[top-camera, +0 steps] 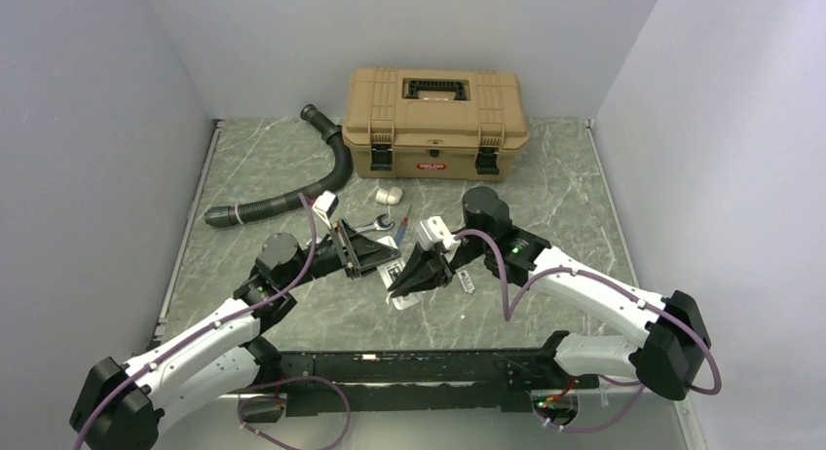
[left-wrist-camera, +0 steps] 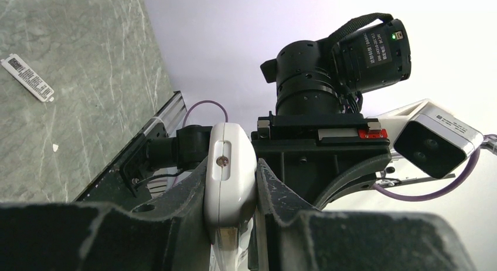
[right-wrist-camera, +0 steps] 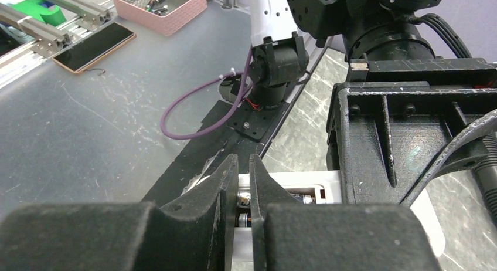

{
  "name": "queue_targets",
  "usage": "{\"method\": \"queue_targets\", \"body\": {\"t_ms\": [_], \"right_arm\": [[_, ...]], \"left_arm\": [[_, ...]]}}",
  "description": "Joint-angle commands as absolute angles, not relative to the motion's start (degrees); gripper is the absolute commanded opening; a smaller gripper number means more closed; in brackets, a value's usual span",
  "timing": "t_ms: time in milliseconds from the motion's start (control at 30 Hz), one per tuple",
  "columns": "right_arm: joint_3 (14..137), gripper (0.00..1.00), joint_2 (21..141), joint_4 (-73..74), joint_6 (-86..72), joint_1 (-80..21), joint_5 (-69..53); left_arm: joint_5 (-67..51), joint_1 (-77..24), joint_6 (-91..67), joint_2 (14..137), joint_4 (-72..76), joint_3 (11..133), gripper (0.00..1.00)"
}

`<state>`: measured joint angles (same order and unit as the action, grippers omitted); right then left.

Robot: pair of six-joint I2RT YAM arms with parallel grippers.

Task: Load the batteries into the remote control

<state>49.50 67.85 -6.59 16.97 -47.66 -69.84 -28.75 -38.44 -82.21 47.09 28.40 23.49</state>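
The remote control (top-camera: 392, 271) is a slim white handset clamped between the fingers of my left gripper (top-camera: 368, 253). In the left wrist view it stands edge-on (left-wrist-camera: 230, 177) between the two pads, with the left gripper (left-wrist-camera: 232, 165) shut on it. In the right wrist view its open battery bay (right-wrist-camera: 319, 180) faces me, and batteries (right-wrist-camera: 305, 198) lie inside it. My right gripper (right-wrist-camera: 244, 161) points sideways at that bay, fingers almost together with only a thin slit and nothing between them. From above, the right gripper (top-camera: 407, 284) touches the remote's near end.
A tan toolbox (top-camera: 435, 124) stands at the back, with a black hose (top-camera: 292, 195) to its left. Behind the grippers lie a stubby white cylinder (top-camera: 390, 194) and a wrench (top-camera: 375, 223). A white labelled strip (top-camera: 466, 281) lies right of the grippers.
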Motion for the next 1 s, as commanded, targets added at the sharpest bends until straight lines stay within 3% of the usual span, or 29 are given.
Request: {"method": "queue_targets", "body": {"t_ms": [0, 100, 233, 567, 967], "right_arm": [[50.9, 0.12, 70.4, -3.7, 18.9, -46.8, -67.2], [52.1, 0.05, 71.6, -2.1, 18.8, -46.9, -67.8], [53.2, 0.06, 72.7, -0.2, 18.8, -46.8, -68.3], [54.2, 0.15, 72.4, 0.4, 15.5, -46.9, -69.8], [53.1, 0.3, 62.4, -17.4, 0.6, -46.8, -66.7]], "left_arm": [[-31.9, -39.0, -85.9, 45.0, 37.4, 26.6, 0.0], [-31.9, -39.1, -85.9, 44.9, 37.4, 26.5, 0.0], [-32.0, -39.1, -85.6, 44.8, 37.3, 26.7, 0.0], [-32.2, -39.1, -84.3, 45.3, 35.9, 27.1, 0.0], [-28.9, -39.0, -74.6, 43.6, 26.1, 27.0, 0.0]]}}
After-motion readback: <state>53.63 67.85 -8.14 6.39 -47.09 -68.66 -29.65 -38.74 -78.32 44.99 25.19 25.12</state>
